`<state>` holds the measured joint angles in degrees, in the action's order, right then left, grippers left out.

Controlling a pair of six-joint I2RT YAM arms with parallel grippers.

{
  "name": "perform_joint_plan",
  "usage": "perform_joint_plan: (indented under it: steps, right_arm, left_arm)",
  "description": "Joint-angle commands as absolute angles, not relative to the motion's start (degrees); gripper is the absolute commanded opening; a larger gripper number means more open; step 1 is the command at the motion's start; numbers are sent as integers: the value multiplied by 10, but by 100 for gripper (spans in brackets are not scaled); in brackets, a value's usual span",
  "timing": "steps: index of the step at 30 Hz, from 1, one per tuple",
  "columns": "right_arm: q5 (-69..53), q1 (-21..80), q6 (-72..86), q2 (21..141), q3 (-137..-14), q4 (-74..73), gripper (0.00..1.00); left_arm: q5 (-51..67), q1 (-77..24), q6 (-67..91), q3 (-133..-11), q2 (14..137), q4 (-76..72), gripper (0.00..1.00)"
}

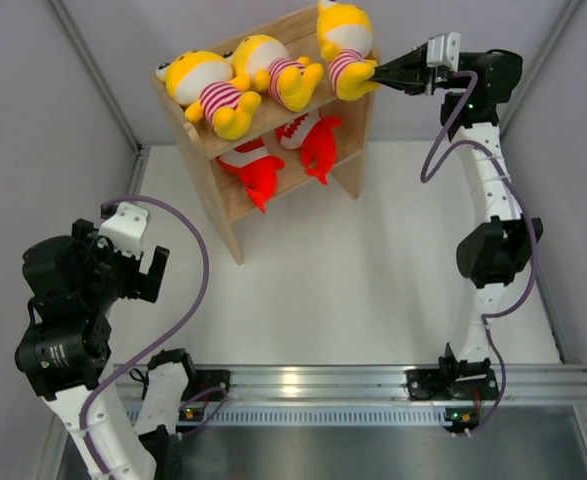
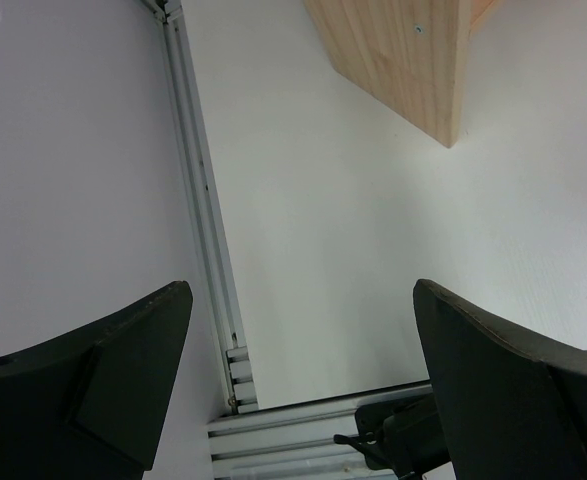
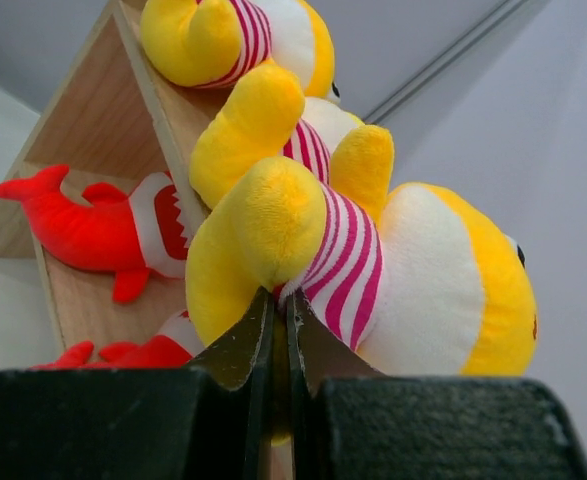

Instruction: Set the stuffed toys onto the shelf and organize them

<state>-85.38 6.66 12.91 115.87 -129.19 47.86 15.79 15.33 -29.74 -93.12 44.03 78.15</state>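
Observation:
The wooden shelf (image 1: 345, 128) stands at the back of the table. Three yellow toys in striped shirts lie on its top tier: left (image 1: 205, 88), middle (image 1: 273, 68) and right (image 1: 343, 42). Two red fish toys, one (image 1: 255, 170) left and one (image 1: 318, 145) right, lie on the lower tier. My right gripper (image 1: 378, 72) is shut on the right yellow toy (image 3: 373, 270), pinching its plush at the shirt's edge beside a leg. My left gripper (image 1: 133, 270) is open and empty at the near left, far from the shelf; its fingers (image 2: 123, 370) frame bare table.
The shelf's near corner (image 2: 423, 70) shows in the left wrist view. Grey walls close in both sides, with a wall rail (image 2: 208, 230) along the left. An aluminium rail (image 1: 323, 382) with the arm bases runs along the near edge. White table lies in front of the shelf.

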Motion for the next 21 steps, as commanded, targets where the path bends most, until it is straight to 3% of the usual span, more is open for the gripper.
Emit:
perform_joint_plan:
  steps: [1,4,9,12,13,14,21]
  right_arm:
    - [-907,73,102,1174,-1312,469,1]
    - [-897,78,91,1179,-1310,461,6]
    - [-862,90,55,1181,-1325,403,23]
    - [-860,93,68,1171,-1328,417,37]
    - [-855,94,69,1166,-1326,418,49]
    - [-852,95,69,1161,-1325,418,52]
    - [-803,95,34,1110,-1270,405,64]
  left_arm:
    - [168,157,-299,-946,446,787,98]
    - [168,157,-298,-946,446,786,99]
    - [165,158,-299,-942,445,786,99]
    - [167,158,-300,-940,442,787,99]
    - [169,158,-301,-938,442,786,99]
    - [169,158,-301,-937,442,786,99]
    - [173,156,-303,-928,436,786,98]
